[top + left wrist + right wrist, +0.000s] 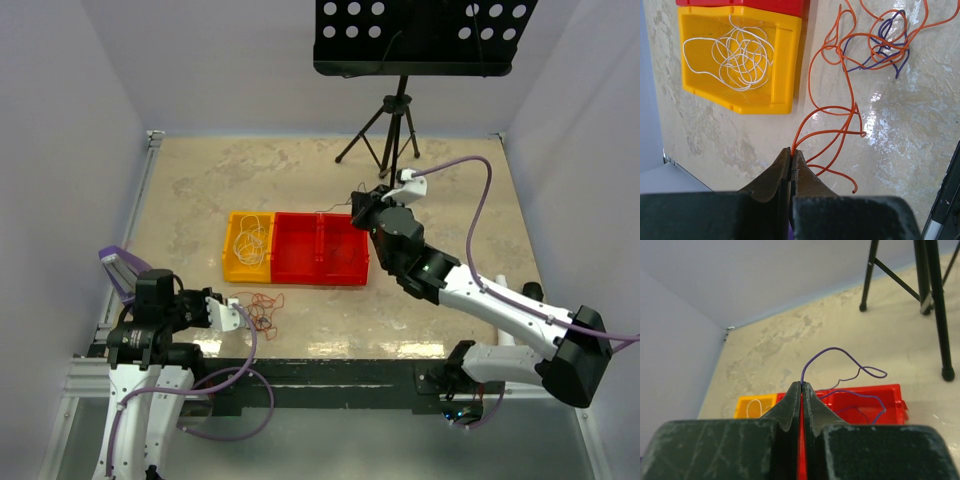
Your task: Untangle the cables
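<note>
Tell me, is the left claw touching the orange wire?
Touching. The left wrist view shows the left gripper shut on the orange wire at its tips.

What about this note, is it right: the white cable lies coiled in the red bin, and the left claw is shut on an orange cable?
Not quite. The white cable lies coiled in the yellow bin, not the red one; the left wrist view shows it plainly. The rest holds: the left claw is shut on an orange cable.
</note>
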### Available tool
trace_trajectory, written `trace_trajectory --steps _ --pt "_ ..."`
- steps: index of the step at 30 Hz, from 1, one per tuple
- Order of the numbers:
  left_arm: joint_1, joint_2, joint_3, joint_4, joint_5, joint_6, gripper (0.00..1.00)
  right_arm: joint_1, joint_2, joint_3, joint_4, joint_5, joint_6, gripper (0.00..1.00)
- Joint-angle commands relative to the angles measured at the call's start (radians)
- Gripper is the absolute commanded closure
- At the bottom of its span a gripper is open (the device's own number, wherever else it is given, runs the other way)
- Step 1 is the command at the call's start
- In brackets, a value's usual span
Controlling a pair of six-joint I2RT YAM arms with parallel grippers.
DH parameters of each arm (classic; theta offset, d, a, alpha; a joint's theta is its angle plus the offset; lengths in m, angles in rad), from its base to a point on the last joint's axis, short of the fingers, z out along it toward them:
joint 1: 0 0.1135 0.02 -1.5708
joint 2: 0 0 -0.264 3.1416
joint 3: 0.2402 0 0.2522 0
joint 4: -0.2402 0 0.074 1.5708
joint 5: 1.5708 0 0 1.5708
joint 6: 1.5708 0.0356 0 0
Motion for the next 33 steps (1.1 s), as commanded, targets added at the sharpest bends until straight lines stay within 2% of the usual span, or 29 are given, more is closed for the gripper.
trace_trajectory --steps 1,7,11,15,18,22,28,33 --pt "-0.007 0.0 0.002 0.009 0.017 -0.014 1.0 -0.001 -0.059 -0.026 -0.075 0.072 0.056 1.0" --pt "-0.007 -0.004 -0.002 0.007 0.017 -0.014 1.0 -0.001 -0.165 -0.046 -0.196 0.146 0.085 1.0" --pt "-0.007 -0.004 -0.004 0.007 0.02 -0.009 1.0 -0.001 -0.252 -0.066 -0.218 0.144 0.076 1.0" --pt "-0.007 -0.004 -0.001 0.011 0.026 -0.009 1.0 -0.001 -0.259 -0.048 -0.301 0.127 0.08 1.0" --pt "-0.007 -0.005 0.002 0.014 0.029 -0.012 1.0 -0.001 -0.234 -0.039 -0.345 0.112 0.094 1.0" --pt "-0.007 -0.005 0.002 0.012 0.034 -0.015 1.0 -0.001 -0.167 -0.054 -0.272 0.006 0.068 1.0" --pt "-0.007 -0.007 0.013 0.007 0.028 -0.018 1.0 -0.001 0.022 -0.028 -0.183 -0.122 0.051 1.0" --pt "-0.007 -0.01 0.011 0.003 0.022 -0.018 1.0 -0.001 0.134 -0.032 -0.163 -0.161 0.077 1.0"
